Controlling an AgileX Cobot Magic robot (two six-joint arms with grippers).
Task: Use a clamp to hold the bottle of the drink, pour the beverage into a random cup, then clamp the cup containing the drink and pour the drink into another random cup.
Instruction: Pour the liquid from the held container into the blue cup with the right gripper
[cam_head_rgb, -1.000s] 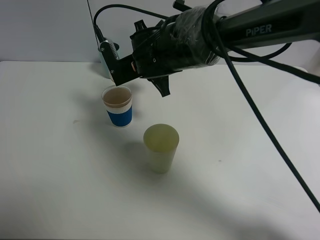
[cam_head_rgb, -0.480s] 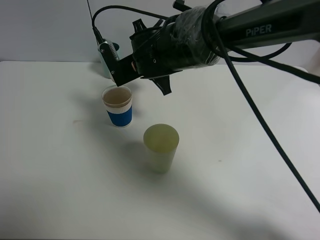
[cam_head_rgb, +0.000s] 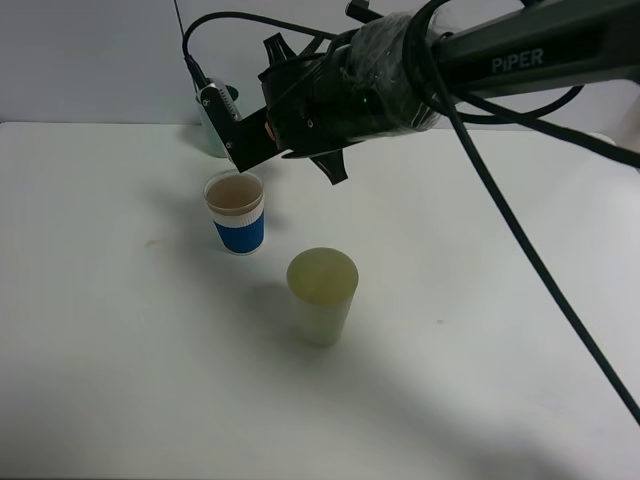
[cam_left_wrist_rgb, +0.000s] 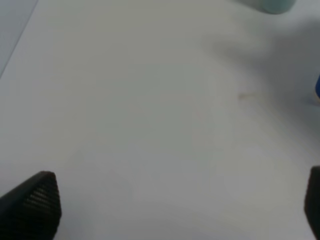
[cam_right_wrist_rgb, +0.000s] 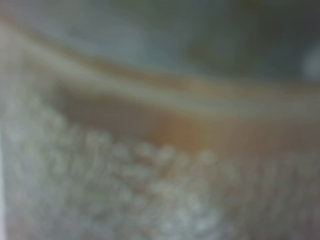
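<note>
The blue-and-white paper cup (cam_head_rgb: 236, 214) stands left of centre with reddish-brown beverage (cam_head_rgb: 234, 195) inside. Just above and behind it my right gripper (cam_head_rgb: 236, 140), reaching across from the right, is shut on the small clear bottle (cam_head_rgb: 213, 116). The right wrist view is filled by a blur of the bottle (cam_right_wrist_rgb: 150, 190) with its peach rim. The teal cup (cam_head_rgb: 231, 94) peeks out behind the bottle; its base (cam_left_wrist_rgb: 270, 4) shows in the left wrist view. My left gripper (cam_left_wrist_rgb: 172, 210) hangs open over bare table, nothing between its black fingertips (cam_left_wrist_rgb: 35, 205).
A pale green cup (cam_head_rgb: 322, 295) stands in front of the blue cup, toward the middle of the white table (cam_head_rgb: 480, 330). The black arm and its cables (cam_head_rgb: 500, 190) stretch over the right half. A grey wall runs behind the table's back edge.
My right gripper has risen a little with the bottle, away from the blue cup, and the teal cup's rim now shows behind it. Both cups in front stayed put.
</note>
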